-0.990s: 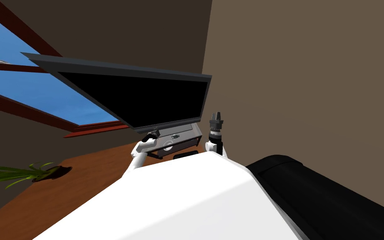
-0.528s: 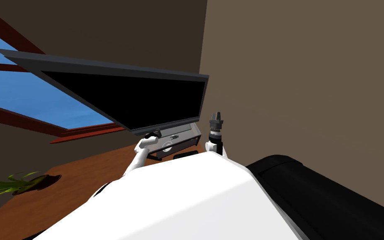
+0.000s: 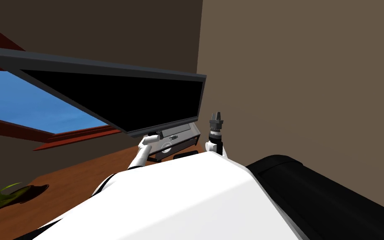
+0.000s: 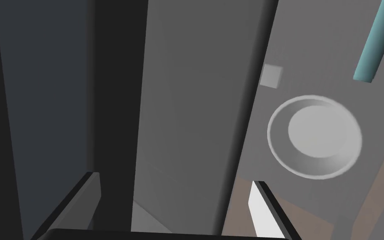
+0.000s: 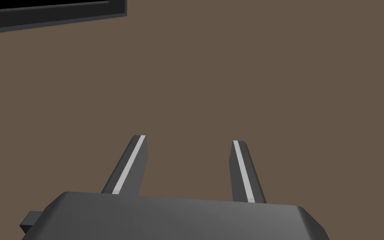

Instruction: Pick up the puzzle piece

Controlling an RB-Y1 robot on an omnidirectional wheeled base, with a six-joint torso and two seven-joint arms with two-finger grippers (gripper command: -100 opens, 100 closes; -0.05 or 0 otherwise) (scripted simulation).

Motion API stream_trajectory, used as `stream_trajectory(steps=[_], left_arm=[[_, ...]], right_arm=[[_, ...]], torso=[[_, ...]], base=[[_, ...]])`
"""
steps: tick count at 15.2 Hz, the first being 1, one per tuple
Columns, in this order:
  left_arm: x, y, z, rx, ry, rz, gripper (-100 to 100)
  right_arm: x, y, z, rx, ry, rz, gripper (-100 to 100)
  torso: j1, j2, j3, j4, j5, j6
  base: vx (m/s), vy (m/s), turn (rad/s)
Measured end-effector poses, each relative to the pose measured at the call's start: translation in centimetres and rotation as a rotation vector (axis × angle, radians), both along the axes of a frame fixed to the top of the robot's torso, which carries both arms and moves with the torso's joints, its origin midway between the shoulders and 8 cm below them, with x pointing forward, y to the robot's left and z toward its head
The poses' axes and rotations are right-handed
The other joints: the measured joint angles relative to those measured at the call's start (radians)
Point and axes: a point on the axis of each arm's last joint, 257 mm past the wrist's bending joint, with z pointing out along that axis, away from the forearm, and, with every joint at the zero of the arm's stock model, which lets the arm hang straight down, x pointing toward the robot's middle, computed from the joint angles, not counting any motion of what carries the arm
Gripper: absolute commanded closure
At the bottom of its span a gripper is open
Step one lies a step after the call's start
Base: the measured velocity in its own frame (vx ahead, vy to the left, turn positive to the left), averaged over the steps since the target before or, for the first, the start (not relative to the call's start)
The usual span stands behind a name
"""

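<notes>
A small pale grey square piece (image 4: 271, 76) lies flat on a grey slab (image 4: 312, 58), beyond and to one side of my left gripper (image 4: 175, 180). That gripper is open, with nothing between its fingers. It points at the dark grey upright surfaces under the black screen (image 3: 124, 100). In the head view the left gripper (image 3: 153, 134) sits just under the screen's lower edge, at the grey slab (image 3: 183, 139). My right gripper (image 3: 216, 118) is held upright near the brown wall, and the right gripper (image 5: 189, 140) is open and empty.
A shallow grey bowl (image 4: 314, 135) rests on the slab close to the square piece, and a teal rod (image 4: 374, 41) lies farther off. The slab stands on a brown wooden top (image 3: 74, 179) with a plant (image 3: 3, 196) at its left. A black bulky shape (image 3: 324, 196) lies at my right.
My head view has swung, so the screen, window and plant slid left in the picture. My left hand has gone a little farther under the screen's edge. The right arm has kept still.
</notes>
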Motion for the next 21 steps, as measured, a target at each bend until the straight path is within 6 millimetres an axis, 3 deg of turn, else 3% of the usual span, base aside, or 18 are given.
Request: stream_trajectory(steps=[14,21], left_arm=[[-3.6,-3.9,-4.6,-0.120,0.321,0.027,-100],[-6.0,-6.5,-5.6,-0.177,0.479,0.029,-100]], right_arm=[[0.0,0.0,0.0,0.000,0.000,0.000,0],[0.0,0.0,0.0,0.000,0.000,0.000,0]], torso=[[0.000,0.000,0.000,0.000,0.000,0.000],[0.000,0.001,0.000,0.000,0.000,0.000]], base=[[0.001,0.012,-0.081],[-0.002,0.013,-0.063]])
